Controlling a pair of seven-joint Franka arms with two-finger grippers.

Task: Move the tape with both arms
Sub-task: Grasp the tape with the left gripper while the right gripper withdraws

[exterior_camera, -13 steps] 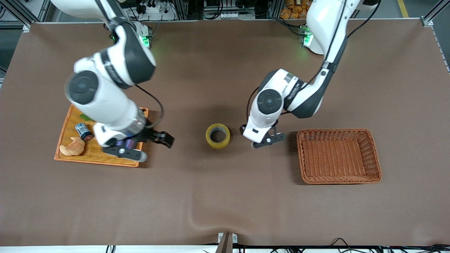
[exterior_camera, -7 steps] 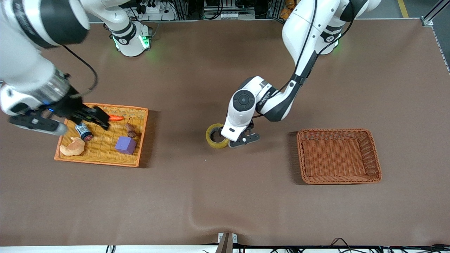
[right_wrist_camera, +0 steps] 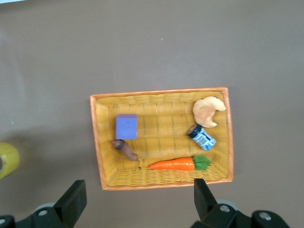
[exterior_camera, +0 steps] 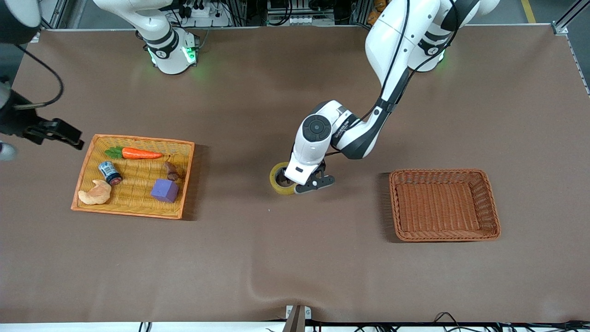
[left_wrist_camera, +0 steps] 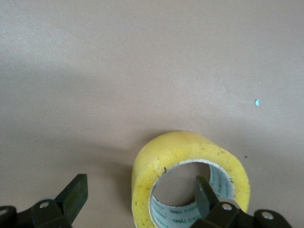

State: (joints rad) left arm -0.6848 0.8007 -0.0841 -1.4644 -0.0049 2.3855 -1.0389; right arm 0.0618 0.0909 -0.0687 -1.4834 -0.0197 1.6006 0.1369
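The tape (exterior_camera: pixel 280 180) lies flat mid-worktop. The left claw (exterior_camera: pixel 308 180) is down at it, fingers apart, one finger (left_wrist_camera: pixel 205 194) above the grey core. The right claw (exterior_camera: pixel 55 133) hangs spread apart over the worktop's edge at the right arm's end, beside the yellow tray (exterior_camera: pixel 87 157).

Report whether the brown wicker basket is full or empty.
Empty. The brown wicker basket toward the left arm's end shows only bare weave inside; the yellow tape roll lies outside it on the table.
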